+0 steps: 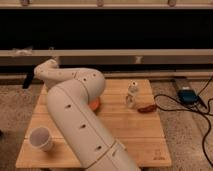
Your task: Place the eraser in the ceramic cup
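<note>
Low light-wood table (131, 131) on speckled floor (185, 145); behind, a dark recess (115, 30), possibly glazing, crossed by pale horizontal rails (125, 54). Black cables (204, 135) and small bluish box (187, 95) on the floor at right. Gripper hidden behind the arm, low over the table.

Dim warm light; tool (29, 80) hidden behind arm, over table (136, 134).

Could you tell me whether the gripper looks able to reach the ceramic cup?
Probably yes: the ceramic cup stands alone near the front-left corner of the table, open from above, and the gripper hangs over the table with nothing between them.
</note>
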{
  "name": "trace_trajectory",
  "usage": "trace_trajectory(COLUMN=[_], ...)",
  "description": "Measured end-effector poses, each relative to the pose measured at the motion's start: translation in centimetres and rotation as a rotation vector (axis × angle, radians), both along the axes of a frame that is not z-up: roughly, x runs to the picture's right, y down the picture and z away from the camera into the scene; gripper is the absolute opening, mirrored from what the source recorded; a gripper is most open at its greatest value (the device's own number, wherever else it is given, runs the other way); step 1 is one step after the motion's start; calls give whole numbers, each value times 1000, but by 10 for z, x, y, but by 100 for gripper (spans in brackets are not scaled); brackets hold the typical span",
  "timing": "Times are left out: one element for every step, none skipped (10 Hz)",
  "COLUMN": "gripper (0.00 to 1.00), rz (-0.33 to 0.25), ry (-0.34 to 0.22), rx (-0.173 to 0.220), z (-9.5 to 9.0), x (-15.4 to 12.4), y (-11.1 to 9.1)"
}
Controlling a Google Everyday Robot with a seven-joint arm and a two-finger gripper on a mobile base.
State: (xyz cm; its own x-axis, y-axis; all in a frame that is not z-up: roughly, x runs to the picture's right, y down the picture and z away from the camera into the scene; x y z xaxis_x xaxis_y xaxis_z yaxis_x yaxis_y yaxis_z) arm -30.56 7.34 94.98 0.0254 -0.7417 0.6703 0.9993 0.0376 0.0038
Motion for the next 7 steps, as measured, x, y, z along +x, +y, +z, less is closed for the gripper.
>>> trace_trajectory(gripper=[20,13,4,0,0,0,0], rz=[4,4,2,0,-5,-4,-12], ry=[-14,-26,-45,-70,-97,-121,-154], rx=[0,5,13,25,45,57,86], z=[-5,-10,-20,-33,-49,-64,-83], x=[2,2,1,-2,-5,-10,-13], y=[-1,-2,-4,-7,-13,-17,-22])
